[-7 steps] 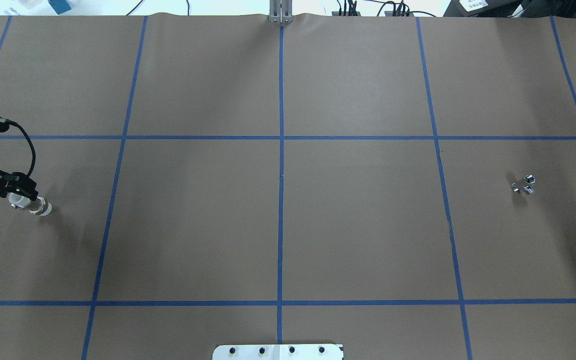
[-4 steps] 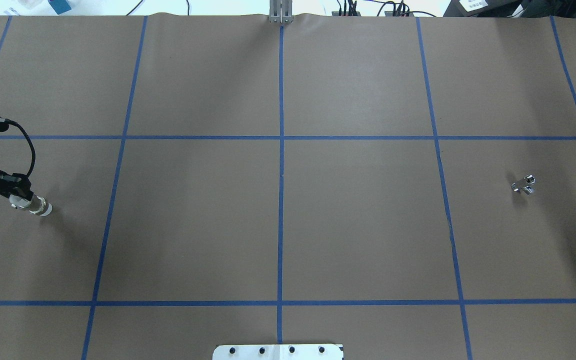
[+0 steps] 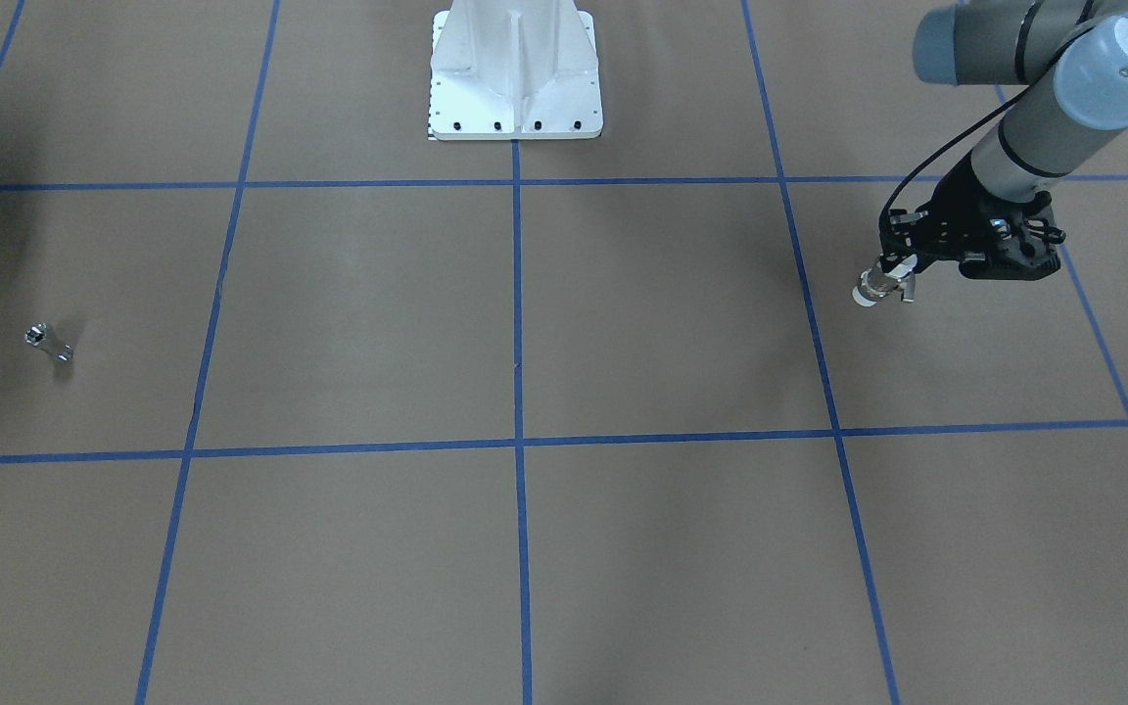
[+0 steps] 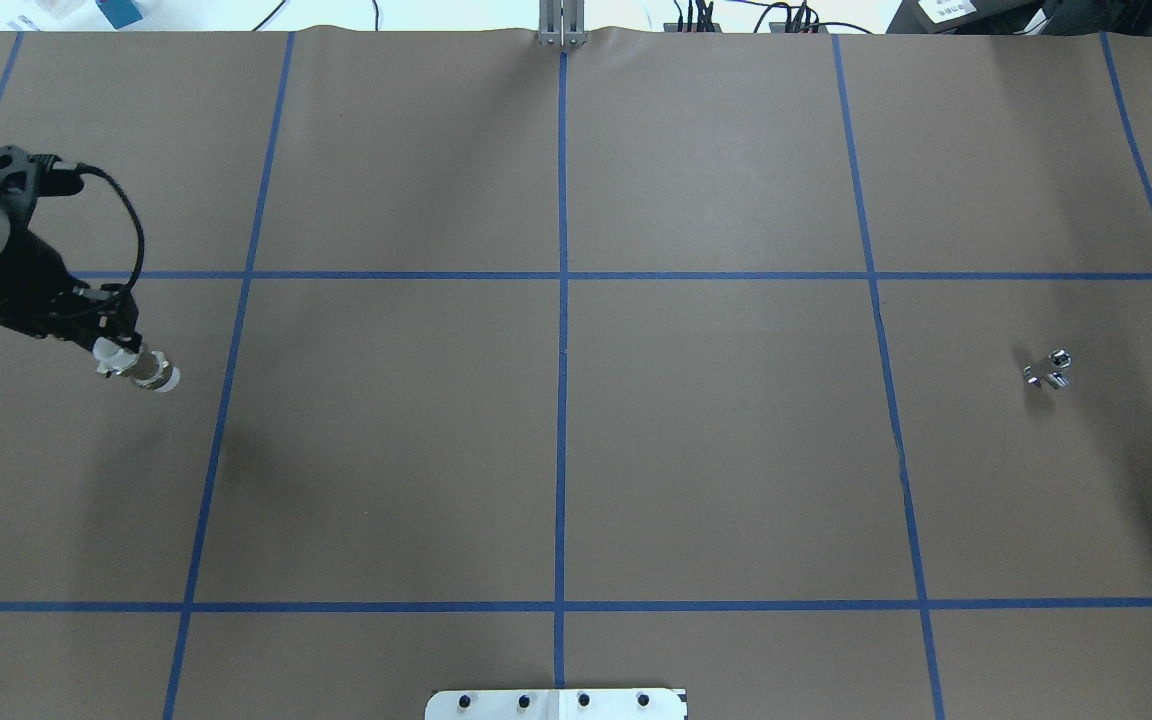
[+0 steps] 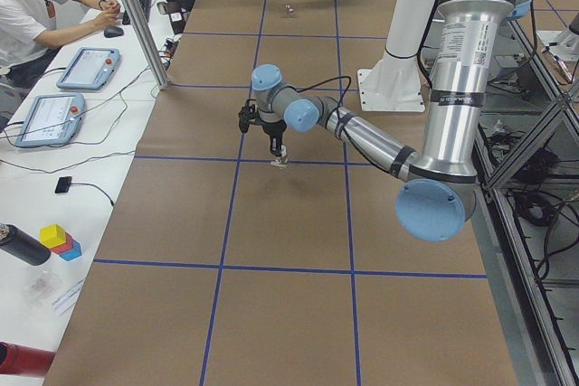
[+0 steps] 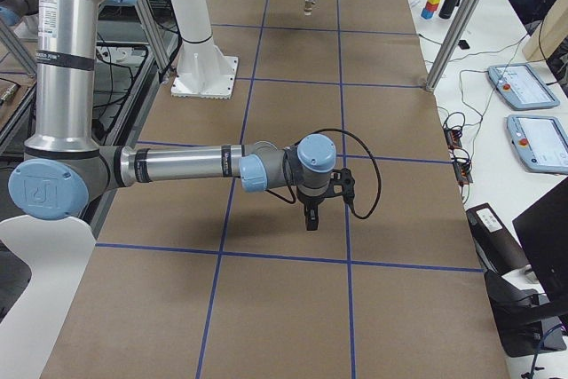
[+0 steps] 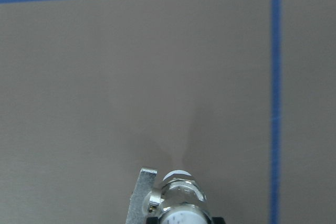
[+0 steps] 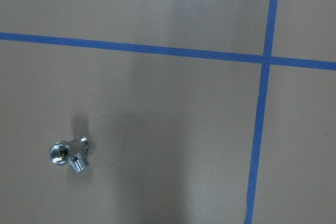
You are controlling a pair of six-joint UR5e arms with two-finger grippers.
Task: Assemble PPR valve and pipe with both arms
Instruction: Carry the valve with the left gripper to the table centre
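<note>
Presently, black skeletal left gripper [image 4: 119,348]: clamped on one end of the small white plastic PPR valve [image 4: 148,372], held off the brown paper-covered worktop [image 4: 716,450], free end outward, probably ready for mating.
Right gripper [image 6: 310,223]: hangs over the worktop; its opening cannot be told.
Tiny shiny silver metal pipe [image 8: 68,154]: lies loose on the worktop, well apart from the PPR valve.
Containers: none shows.

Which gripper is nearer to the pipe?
Right. The right gripper hangs near the pipe, seen in its wrist view; the left gripper, holding the PPR valve, is far across.
</note>
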